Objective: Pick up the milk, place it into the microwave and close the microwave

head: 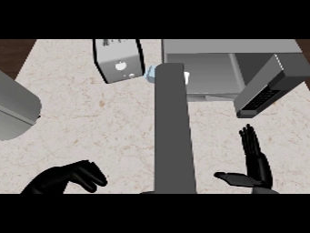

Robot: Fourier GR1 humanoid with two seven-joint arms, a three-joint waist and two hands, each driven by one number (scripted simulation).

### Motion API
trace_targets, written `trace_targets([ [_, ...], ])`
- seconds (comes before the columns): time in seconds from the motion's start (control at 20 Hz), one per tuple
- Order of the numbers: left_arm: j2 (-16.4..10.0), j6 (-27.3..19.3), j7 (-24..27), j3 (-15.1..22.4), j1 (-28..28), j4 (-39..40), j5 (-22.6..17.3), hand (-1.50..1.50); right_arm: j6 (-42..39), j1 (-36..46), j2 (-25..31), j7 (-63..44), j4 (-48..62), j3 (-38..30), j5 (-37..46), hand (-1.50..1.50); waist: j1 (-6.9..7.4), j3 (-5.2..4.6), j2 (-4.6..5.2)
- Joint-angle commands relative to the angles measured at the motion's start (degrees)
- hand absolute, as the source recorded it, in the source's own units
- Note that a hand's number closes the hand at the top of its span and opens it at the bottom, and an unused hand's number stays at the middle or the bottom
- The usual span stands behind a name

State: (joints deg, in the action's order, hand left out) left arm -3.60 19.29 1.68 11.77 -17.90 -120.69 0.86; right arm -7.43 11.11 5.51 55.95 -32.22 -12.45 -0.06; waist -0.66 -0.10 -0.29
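Obstruction first: grey bar [174,136] runs straight up the middle of the view, from the bottom edge to the front-left corner of the microwave [211,48]. Can't tell what it is. It covers most of the milk [150,73]; only a white sliver shows, right of the bar's top end. A separate pale blue thing left of the bar sits outside the line of the microwave's left wall, white sliver at the left edge of the opening. Can't tell whether the milk is inside the cavity, on the table [103,118], or above it.

Microwave is at the far right of the table, door [271,86] swung wide open toward me, dark panel showing on the control section at the right. Visible cavity: grey floor and walls, plus that white sliver at its left edge.

Silver box [120,61], black-edged and tilted, stands just left of the pale blue thing near the far edge. Big rounded grey block [6,107] pokes in from the left edge; unidentified.

Left hand [70,175], low left: fingers clenched, nothing visible in them, well apart from the milk. Right hand [257,164], low right, below the microwave's control panel: released, fingers straight, thumb out to the left, resting.
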Motion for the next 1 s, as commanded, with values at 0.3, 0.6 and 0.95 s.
trace_targets([
  [0.3,-1.3,3.4,-1.4,-0.8,11.3,10.1,0.3,1.50,-6.2,-17.9,0.3,-4.5,-22.2,3.7,-4.2,-1.50,-0.11,0.02,0.20],
  [0.6,1.1,5.2,-2.7,7.8,17.5,19.2,6.1,1.50,-8.2,-25.8,1.3,-0.8,-28.7,5.0,-5.1,-1.50,-0.44,0.04,0.26],
  [0.95,3.6,-2.6,-2.5,20.9,23.6,27.0,10.2,1.50,-10.1,-29.1,3.1,-2.0,-32.5,4.7,-8.1,-1.50,-0.08,0.08,0.27],
])
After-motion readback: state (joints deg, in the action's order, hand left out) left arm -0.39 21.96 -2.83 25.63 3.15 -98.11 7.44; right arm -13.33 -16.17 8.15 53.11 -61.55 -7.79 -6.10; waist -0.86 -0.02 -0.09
